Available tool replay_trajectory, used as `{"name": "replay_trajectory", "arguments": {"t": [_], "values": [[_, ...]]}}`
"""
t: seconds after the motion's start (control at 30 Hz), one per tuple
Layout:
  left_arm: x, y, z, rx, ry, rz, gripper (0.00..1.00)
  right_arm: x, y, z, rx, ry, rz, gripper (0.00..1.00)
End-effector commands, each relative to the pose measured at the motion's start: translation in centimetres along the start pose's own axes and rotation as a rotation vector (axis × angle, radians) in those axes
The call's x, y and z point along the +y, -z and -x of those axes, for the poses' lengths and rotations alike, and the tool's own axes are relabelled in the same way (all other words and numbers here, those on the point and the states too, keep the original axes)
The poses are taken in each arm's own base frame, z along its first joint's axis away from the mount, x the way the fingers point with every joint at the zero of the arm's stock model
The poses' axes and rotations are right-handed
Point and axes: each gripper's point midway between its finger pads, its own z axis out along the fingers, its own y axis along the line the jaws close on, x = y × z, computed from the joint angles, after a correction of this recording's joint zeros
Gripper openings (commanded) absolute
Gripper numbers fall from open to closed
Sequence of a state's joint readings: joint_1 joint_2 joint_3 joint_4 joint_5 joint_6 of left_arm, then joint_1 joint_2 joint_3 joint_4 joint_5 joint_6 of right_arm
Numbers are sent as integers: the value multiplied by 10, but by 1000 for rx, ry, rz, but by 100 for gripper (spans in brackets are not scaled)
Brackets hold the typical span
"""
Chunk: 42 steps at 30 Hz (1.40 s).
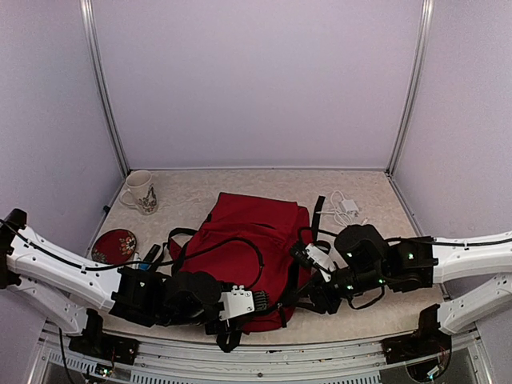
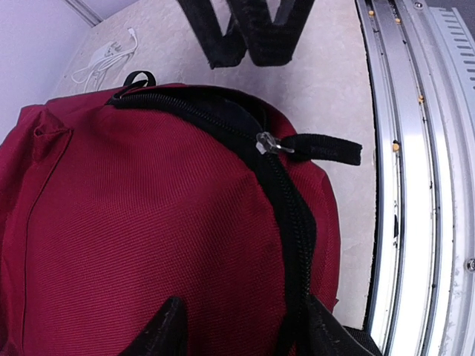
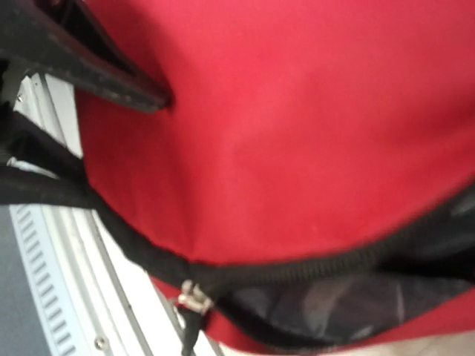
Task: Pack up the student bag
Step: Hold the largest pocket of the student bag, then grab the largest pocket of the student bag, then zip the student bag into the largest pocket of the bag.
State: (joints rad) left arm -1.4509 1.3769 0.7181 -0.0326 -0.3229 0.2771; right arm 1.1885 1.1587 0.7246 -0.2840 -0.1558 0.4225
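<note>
Student bag [image 1: 248,248] lies flat mid-table [image 1: 200,188] between the two arms, its near end at the front rail [image 2: 401,185]. In the top view the long axis runs near-to-far, leaning a bit to the far right.

Left gripper [image 2: 241,337]: the fingers are apart with their tips down on the red fabric. The zipper [image 2: 286,215] passes under the rail-side finger. I read the jaws as open and see no clear pinch. The zipper runs straight ahead from those jaws. The slider [image 2: 269,142] sits further along it, with the pull tab [image 2: 326,150] sticking out toward the rail. This is the relation your next move turns on: the slider is ahead of the left jaws, on the zipper line, not between them.

Right gripper [image 1: 318,294]: it's tight against the bag's near right side. The wrist view is blurred but shows both fingers apart, so you can tell the jaws are part open. A slider shows low in that view, with the zipper parted beside it and the dark inside visible. I can't tell if it's the same slider.

Both arms are at the near end. My call is that the left one is better lined up on the zipper.

Counts:
- one bag
- one mug [image 1: 140,192]
- one red dish [image 1: 114,245]
- one white charger [image 1: 346,206] with its cable
- one slider per wrist view

The mug, dish and charger are all outside the bag.
</note>
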Motion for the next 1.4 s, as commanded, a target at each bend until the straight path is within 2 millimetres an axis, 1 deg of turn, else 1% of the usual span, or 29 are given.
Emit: {"name": "replay_trajectory", "arguments": {"t": [0.0,0.07,0.1,0.2,0.27,0.33,0.37,0.5,0.6,0.67,0.77,0.8,0.83,0.93,0.97,1.07,1.17,1.23,1.3,1.37], "values": [[-1,-5,-2,15,-23,25,45,12,5,-3,-138,-134,44,33],[0,-6,-4,19,-24,32,40,12,3,-12,-168,-193,30,32],[1,-6,-4,18,-24,37,35,18,2,-15,-181,-207,42,32],[2,-5,-1,2,-22,41,18,23,-7,-26,-181,-250,63,33],[2,-4,3,-12,-20,38,10,26,-16,-30,-171,-260,83,37],[3,-2,6,-25,-15,40,7,27,-24,-30,-169,-260,89,45],[3,-2,7,-29,-14,38,6,28,-28,-28,-174,-253,93,47],[3,1,11,-47,-6,35,2,30,-39,-20,-210,-242,103,49],[3,2,12,-53,-6,35,0,26,-49,-24,-206,-258,86,49],[4,2,12,-52,-5,36,0,27,-54,-25,-195,-264,92,49],[4,2,12,-52,-4,38,0,25,-59,-28,-169,-260,76,47],[5,2,12,-51,-4,40,0,25,-60,-30,-164,-262,71,43],[5,2,12,-50,-5,45,0,23,-60,-31,-159,-266,68,34],[6,4,12,-54,-3,48,0,20,-57,-36,-152,-282,62,6],[6,5,12,-55,-5,45,0,19,-54,-35,-157,-290,66,0],[2,5,9,-51,-4,25,0,22,-40,-22,-181,-302,120,0],[-4,4,2,-31,-5,-3,0,27,-24,-9,-138,-296,224,0],[-7,4,-3,-20,-6,-15,0,13,-9,-6,-120,-323,206,0],[-10,4,-8,-14,-7,-22,0,-6,7,-4,-122,-388,192,0],[-11,5,-11,-15,-6,-27,0,-29,19,-7,-128,-466,177,0]]}}
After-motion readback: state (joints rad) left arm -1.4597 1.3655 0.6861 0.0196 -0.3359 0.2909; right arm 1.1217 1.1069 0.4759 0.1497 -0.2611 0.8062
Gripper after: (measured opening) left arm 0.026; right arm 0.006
